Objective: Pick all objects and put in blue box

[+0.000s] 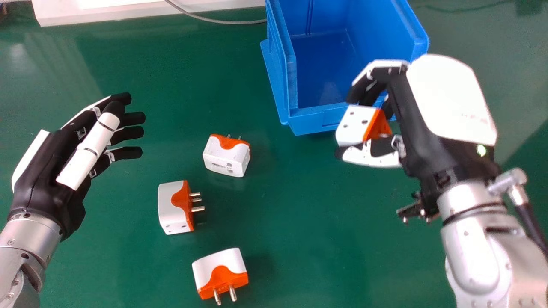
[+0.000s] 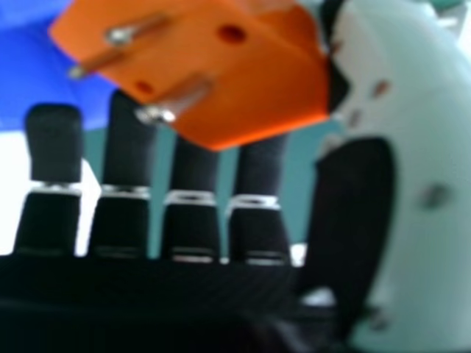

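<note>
Right hand (image 1: 447,102) grasping one adapter (image 1: 355,124); left hand (image 1: 47,171) relaxed; three adapters (image 1: 170,207), one blue box (image 1: 325,68).

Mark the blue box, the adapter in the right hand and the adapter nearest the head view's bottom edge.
Blue box (image 1: 319,121): head view, front wall.
Held adapter (image 1: 355,124): head view, white face.
Bottom-edge adapter (image 1: 221,277): head view, orange part.

Brightly lit, pale glare on the green table (image 1: 64,55), soft shadows beside the plugs (image 1: 224,158)
</note>
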You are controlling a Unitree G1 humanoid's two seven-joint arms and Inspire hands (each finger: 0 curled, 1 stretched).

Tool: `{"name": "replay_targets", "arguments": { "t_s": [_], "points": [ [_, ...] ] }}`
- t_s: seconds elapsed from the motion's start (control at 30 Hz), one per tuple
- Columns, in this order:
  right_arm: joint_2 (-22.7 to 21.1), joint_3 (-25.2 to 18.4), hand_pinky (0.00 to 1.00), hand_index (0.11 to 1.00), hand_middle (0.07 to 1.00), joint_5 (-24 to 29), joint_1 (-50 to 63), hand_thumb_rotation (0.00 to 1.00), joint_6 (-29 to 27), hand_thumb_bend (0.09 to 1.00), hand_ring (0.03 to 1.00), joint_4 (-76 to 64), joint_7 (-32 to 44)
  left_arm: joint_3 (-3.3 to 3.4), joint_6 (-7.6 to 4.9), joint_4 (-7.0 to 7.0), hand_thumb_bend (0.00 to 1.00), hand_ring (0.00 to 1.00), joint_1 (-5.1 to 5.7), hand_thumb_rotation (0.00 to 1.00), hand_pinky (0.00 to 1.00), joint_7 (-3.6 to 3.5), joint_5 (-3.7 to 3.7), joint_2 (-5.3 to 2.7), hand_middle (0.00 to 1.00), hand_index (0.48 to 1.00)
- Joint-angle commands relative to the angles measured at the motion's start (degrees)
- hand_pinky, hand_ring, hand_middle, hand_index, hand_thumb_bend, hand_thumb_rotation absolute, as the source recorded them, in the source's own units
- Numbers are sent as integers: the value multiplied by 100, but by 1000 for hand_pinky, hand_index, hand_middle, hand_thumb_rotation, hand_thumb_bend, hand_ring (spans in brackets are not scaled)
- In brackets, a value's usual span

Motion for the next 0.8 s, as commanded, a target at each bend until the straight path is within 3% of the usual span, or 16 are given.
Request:
{"name": "replay_targets", "arguments": {
  "t_s": [0.0,0.03,0.47,0.63,0.77],
  "points": [
    [-74,-195,326,508,535,-22,-436,0,-122,491,430,90,-60,-6,-66,-58,502,784,-62,679,706,15,-3,39,775,829],
    [-99,-242,327,507,534,3,-582,0,-146,492,430,187,-59,-12,-53,-85,502,783,-58,678,706,20,-5,38,775,829],
    [-353,-442,320,521,527,532,-3246,0,-398,490,415,2870,-255,-40,-210,172,500,783,-116,676,708,-27,10,53,777,827],
    [-443,-264,318,523,523,440,-3912,0,-347,490,417,3699,-410,-25,-186,37,499,783,-3,675,708,-19,-18,35,778,826],
    [-454,-177,316,542,524,373,-3789,0,-174,488,422,3520,-394,-12,-181,-9,496,783,43,674,709,-32,-31,49,778,825]
  ]
}}
